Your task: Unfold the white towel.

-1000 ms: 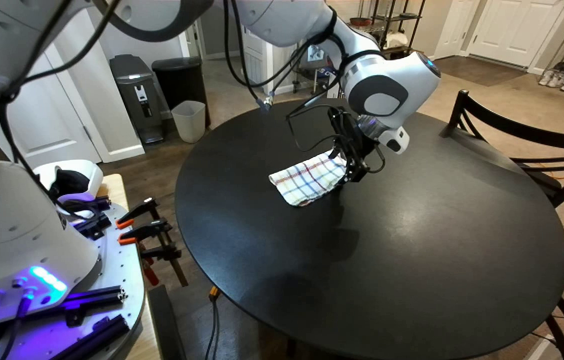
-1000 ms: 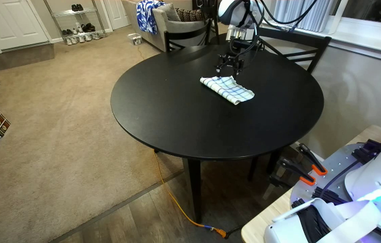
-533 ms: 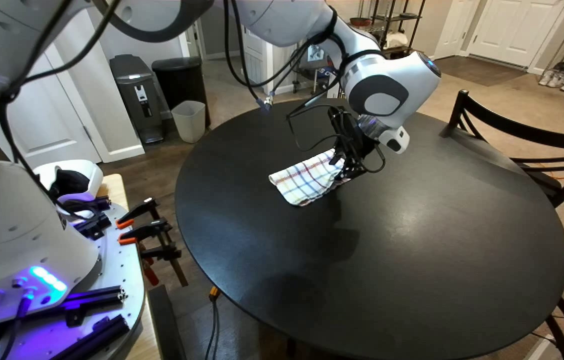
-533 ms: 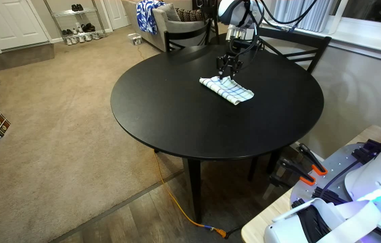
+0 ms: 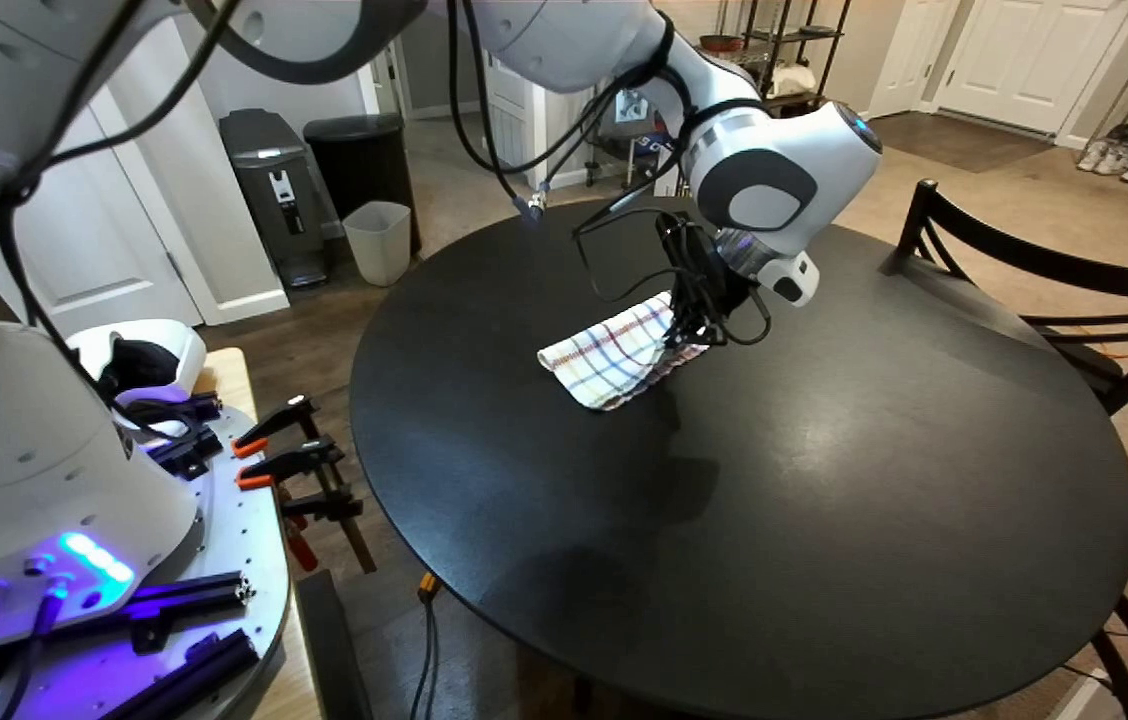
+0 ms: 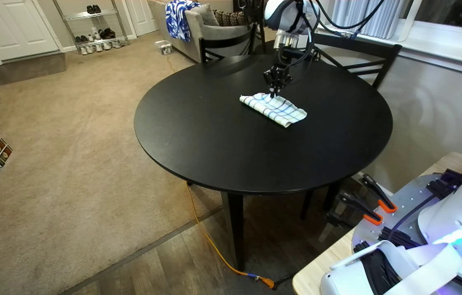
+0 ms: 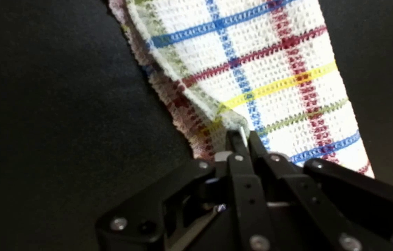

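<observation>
The white towel [image 5: 604, 362], checked with blue, red, yellow and green stripes, lies folded on the round black table in both exterior views. In the wrist view, the upper layer of the towel [image 7: 262, 52] lies over a shaded lower layer [image 7: 186, 118], whose frayed edge sticks out at left. My gripper [image 7: 246, 136] is at the folded cloth's edge, its fingertips drawn together with a pinched bit of the upper layer between them. The gripper [image 6: 273, 95] points down onto the cloth's far edge in an exterior view. The fingers hide part of the towel beneath them.
The round black table [image 5: 824, 520] fills the middle of the scene. Black chairs stand at its edge, among them a chair [image 5: 1054, 260] and another chair [image 6: 358, 53]. Loose cables [image 5: 624, 290] hang by the wrist. Clamps [image 5: 294, 460] sit on the robot's stand.
My gripper's fingers have come together from wide apart and now pinch the towel's edge. The cloth near them has bunched and shifted slightly; the arm has stayed in place.
</observation>
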Available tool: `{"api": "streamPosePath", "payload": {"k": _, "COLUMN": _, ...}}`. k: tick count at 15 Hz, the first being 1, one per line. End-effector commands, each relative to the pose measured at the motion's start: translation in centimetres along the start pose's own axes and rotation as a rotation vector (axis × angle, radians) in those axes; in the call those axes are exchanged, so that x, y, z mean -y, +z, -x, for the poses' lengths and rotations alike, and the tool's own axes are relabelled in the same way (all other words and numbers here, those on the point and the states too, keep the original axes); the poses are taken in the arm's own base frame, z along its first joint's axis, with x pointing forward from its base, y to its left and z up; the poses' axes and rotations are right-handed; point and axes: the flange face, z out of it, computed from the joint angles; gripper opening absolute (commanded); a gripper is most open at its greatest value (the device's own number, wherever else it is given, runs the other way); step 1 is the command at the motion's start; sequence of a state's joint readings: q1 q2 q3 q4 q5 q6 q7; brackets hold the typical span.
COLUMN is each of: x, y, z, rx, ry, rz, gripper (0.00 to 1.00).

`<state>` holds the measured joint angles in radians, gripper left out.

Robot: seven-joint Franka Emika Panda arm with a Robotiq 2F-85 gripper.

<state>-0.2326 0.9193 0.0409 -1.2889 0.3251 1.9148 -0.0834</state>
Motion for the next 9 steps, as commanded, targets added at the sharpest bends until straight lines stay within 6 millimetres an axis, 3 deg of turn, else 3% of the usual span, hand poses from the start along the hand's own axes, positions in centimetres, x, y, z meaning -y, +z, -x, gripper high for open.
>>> {"api": "streamPosePath", "payload": {"k": 1, "x": 0.9, "y": -1.2, "z": 0.7, "rx": -0.04, "ry": 0.023, "rz": 0.008, "gripper": 0.0}}
{"api": "streamPosePath", "payload": {"k": 9, "x": 5.4, "y": -2.3, "z": 1.1, "rx": -0.084, "ry": 0.048, "rz": 0.131, "gripper": 0.01}}
